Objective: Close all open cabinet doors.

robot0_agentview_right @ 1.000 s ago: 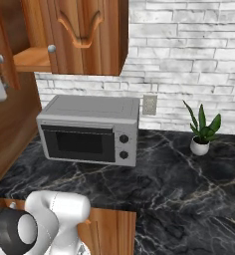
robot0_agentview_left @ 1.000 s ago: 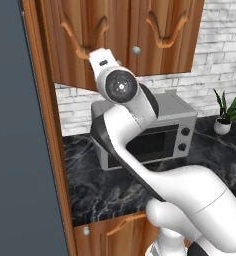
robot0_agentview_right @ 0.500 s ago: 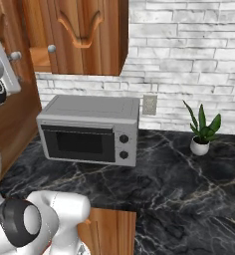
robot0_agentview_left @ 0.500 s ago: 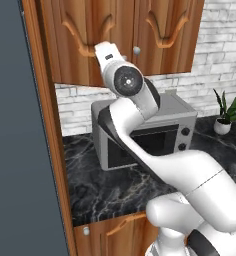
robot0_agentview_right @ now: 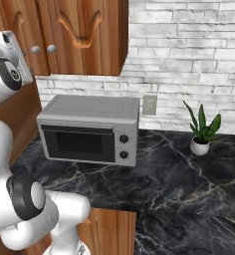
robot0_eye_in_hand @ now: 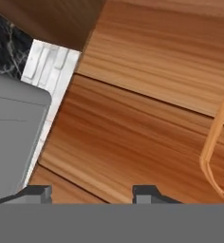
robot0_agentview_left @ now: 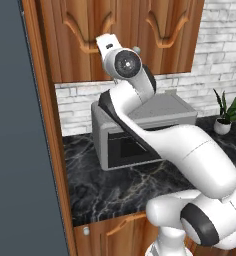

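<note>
Two reddish-brown cabinet doors hang above the counter and both look flush with the cabinet front. The left door (robot0_agentview_left: 75,40) and the right door (robot0_agentview_left: 165,30) each carry a curved arch carving. Their round silver knobs (robot0_agentview_right: 36,49) sit side by side in the right base view. My gripper (robot0_agentview_left: 105,44) is raised against the lower part of the left door. In the hand view my gripper (robot0_eye_in_hand: 92,193) faces the wood at close range. Its fingertips (robot0_eye_in_hand: 147,192) stand apart with nothing between them. The door's arch carving (robot0_eye_in_hand: 214,147) shows at the right.
A grey microwave (robot0_agentview_right: 89,129) stands on the black marble counter (robot0_agentview_right: 169,179) below the cabinets. A potted plant (robot0_agentview_right: 201,130) sits to the right by the white brick wall. A tall dark panel (robot0_agentview_left: 15,150) and a wooden side panel (robot0_agentview_left: 50,125) close off the left.
The left cabinet door has swung from open to flush. My hand has risen and moved in against it, and its fingers have drawn closer together.
</note>
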### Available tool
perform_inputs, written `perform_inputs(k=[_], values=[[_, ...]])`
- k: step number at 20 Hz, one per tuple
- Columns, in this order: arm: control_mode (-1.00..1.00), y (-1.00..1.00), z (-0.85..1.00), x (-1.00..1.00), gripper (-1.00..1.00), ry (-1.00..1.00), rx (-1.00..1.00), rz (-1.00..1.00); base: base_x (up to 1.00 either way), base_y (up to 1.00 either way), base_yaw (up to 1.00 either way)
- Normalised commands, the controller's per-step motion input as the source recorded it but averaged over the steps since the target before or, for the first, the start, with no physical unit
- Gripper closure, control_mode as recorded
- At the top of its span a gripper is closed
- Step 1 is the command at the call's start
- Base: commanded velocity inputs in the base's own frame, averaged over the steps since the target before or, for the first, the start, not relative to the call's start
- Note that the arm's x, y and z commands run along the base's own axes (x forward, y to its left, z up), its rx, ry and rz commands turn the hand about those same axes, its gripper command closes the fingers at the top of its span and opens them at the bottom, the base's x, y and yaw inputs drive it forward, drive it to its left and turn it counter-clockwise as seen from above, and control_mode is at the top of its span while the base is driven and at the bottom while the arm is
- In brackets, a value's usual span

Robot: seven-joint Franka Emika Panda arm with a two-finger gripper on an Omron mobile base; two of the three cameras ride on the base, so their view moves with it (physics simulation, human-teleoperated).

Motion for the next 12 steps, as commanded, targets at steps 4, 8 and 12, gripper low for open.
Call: perform_inputs(k=[4,8,12], values=[[-1.00,-0.05,-0.14,0.79,-1.00,0.01,0.00,0.00,0.00,0.00,0.00],[-1.00,-0.02,-0.21,0.71,-1.00,0.00,0.00,0.00,0.00,0.00,0.00],[-1.00,-0.01,-0.12,0.46,-1.00,0.01,0.00,0.00,0.00,0.00,0.00]])
